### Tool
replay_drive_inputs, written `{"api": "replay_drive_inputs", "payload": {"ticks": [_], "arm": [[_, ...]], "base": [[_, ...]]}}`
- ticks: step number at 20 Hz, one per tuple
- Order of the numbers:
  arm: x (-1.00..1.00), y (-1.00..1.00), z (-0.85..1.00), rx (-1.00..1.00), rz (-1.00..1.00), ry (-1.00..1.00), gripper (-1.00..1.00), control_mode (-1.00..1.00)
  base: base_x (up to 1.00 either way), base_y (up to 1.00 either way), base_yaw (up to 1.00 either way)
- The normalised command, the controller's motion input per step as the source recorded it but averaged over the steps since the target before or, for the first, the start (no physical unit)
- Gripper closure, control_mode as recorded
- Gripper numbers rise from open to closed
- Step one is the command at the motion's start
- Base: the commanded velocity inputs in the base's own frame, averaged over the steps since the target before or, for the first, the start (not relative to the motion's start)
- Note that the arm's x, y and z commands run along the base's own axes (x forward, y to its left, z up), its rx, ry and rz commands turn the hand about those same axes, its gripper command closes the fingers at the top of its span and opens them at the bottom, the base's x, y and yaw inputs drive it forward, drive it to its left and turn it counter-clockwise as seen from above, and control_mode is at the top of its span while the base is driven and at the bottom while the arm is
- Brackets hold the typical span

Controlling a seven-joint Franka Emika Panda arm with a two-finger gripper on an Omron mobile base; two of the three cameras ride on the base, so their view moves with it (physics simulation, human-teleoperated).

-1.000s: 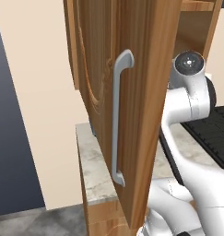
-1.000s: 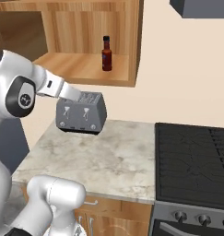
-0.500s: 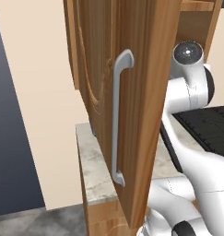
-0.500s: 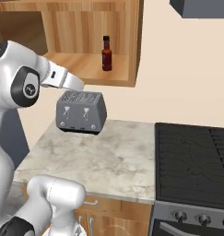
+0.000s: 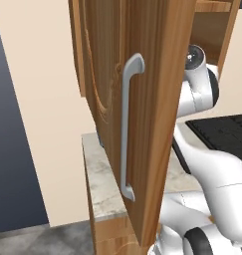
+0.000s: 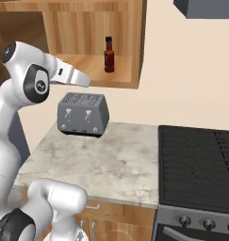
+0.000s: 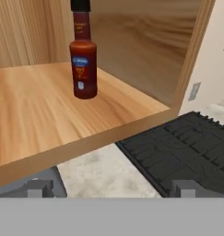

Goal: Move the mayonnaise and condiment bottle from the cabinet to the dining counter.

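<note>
The condiment bottle (image 6: 109, 55), slim, dark reddish-brown with a black cap, stands upright on the bottom shelf of the open wooden cabinet (image 6: 94, 77). In the hand view the bottle (image 7: 83, 55) sits on the shelf boards (image 7: 35, 110), ahead and left of centre. My gripper (image 7: 112, 189) is open, level with the shelf's front edge and short of the bottle, with nothing between its fingers. From the right base view my white hand (image 6: 74, 77) reaches rightward just below and left of the bottle. The mayonnaise and the dining counter are out of view.
The cabinet door (image 5: 157, 99) stands open with its long grey bar handle (image 5: 126, 124), close to the arm. A grey toaster (image 6: 83, 114) sits on the small marble top (image 6: 111, 160) under the shelf. A black stove (image 6: 200, 164) lies to the right.
The arm has lifted and swung forward, carrying the hand from in front of the toaster up to the shelf's edge. The bottle has not moved, and the jaws stay open.
</note>
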Motion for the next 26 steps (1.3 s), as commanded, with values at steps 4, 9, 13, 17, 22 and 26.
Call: {"api": "replay_drive_inputs", "payload": {"ticks": [4, 9, 13, 17, 22, 26], "arm": [[0.22, -0.05, 0.24, -0.01, -0.05, -0.01, -1.00, -1.00], [0.21, 0.00, 0.34, 0.00, -0.04, 0.00, -1.00, -1.00], [0.33, 0.00, 0.11, 0.00, -0.04, 0.00, -1.00, -1.00], [0.47, -0.04, 0.00, -0.01, -0.08, 0.00, -1.00, -1.00], [0.42, -0.16, 0.00, -0.03, -0.09, 0.00, -1.00, -1.00], [0.35, -0.19, 0.00, -0.01, -0.10, 0.00, -1.00, -1.00]], "base": [[0.00, 0.00, 0.00], [0.00, 0.00, 0.00], [0.00, 0.00, 0.00], [0.00, 0.00, 0.00], [0.00, 0.00, 0.00], [0.00, 0.00, 0.00]]}}
